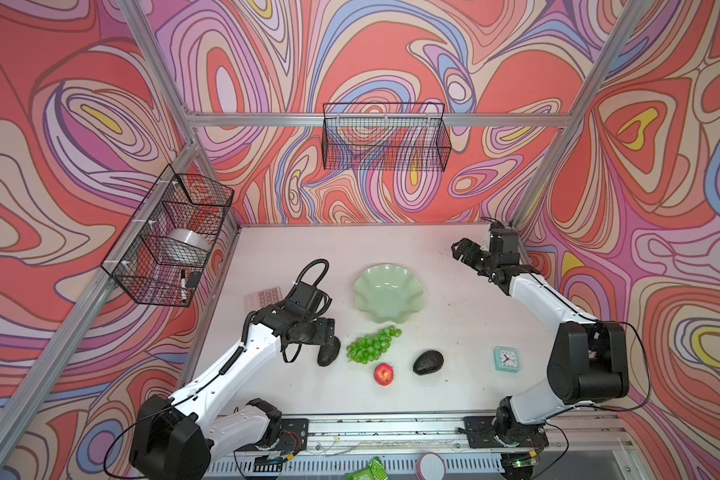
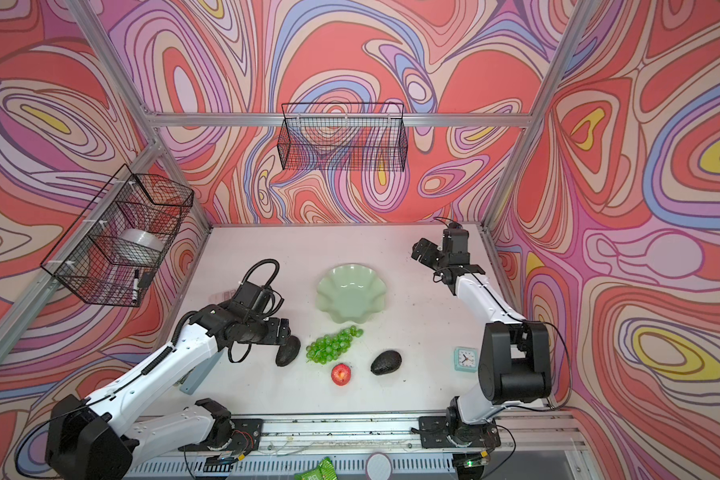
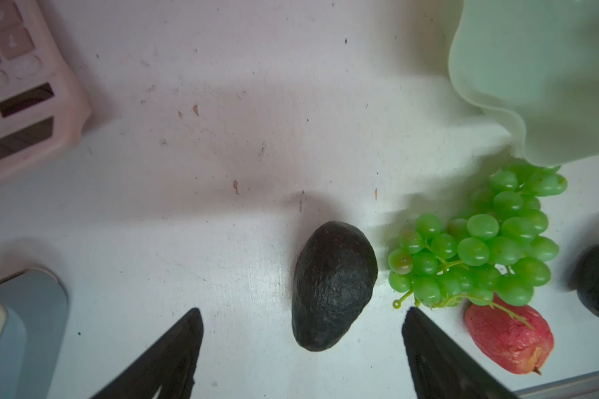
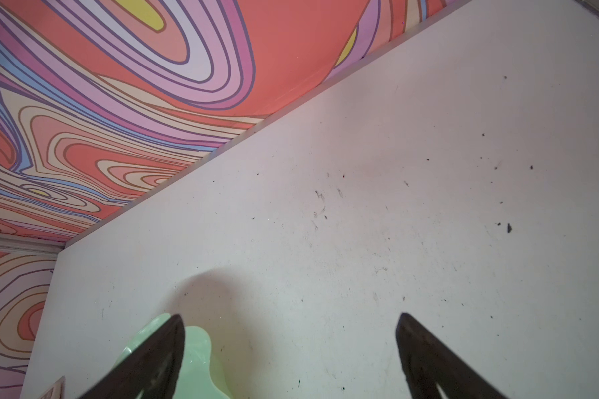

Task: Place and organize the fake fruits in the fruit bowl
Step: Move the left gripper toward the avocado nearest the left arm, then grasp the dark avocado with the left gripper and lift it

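Note:
The pale green scalloped fruit bowl [image 1: 408, 286] [image 2: 371, 291] sits mid-table with nothing in it. In front of it lie the green grapes [image 1: 373, 345] [image 3: 481, 248], a red apple [image 1: 384, 374] [image 3: 509, 342] and two dark avocados [image 1: 428, 362] [image 1: 329, 353]. My left gripper [image 1: 332, 337] [image 3: 302, 309] hangs open over the left avocado [image 3: 332, 286], its fingers either side and apart from it. My right gripper [image 1: 458, 249] [image 4: 291, 316] is open and empty at the back right, with the bowl well away from its fingers.
A mint square clock [image 1: 506, 360] stands right of the fruits. A pink calculator [image 1: 262, 298] [image 3: 21, 86] lies behind my left arm, and a blue-grey object [image 2: 196, 376] sits under it. Black wire baskets hang on the back wall [image 1: 385, 137] and left wall [image 1: 171, 237].

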Motion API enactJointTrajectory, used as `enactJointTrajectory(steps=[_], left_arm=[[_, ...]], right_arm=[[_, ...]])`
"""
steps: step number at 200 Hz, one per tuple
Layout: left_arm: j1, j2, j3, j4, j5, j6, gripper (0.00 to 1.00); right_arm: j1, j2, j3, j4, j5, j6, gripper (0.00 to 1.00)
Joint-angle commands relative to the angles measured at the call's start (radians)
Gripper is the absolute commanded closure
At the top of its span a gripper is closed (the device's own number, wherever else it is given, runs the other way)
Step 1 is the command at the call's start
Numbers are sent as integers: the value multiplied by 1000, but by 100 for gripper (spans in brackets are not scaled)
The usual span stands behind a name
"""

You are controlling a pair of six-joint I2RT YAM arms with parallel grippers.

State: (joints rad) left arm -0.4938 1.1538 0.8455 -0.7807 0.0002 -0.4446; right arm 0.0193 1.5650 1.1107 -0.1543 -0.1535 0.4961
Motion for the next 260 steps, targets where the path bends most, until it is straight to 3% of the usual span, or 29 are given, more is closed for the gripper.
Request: enactJointTrajectory(steps=[1,94,164,218,260], left_arm=[[-28,36,-7,-8,-2,-62,9],[-54,256,-34,118,41,-97,13],[-54,294,16,41,4,-111,41],[-54,259,210,-32,15,-70,51],[-54,401,481,-29,52,9,52]], right_arm=[[3,-17,2,-21,-4,16,2],[4,-19,-23,-3,-4,21,2],[3,-2,-22,7,-4,13,2],[2,10,2,-11,-5,13,2],[3,-23,1,-36,1,-7,2]])
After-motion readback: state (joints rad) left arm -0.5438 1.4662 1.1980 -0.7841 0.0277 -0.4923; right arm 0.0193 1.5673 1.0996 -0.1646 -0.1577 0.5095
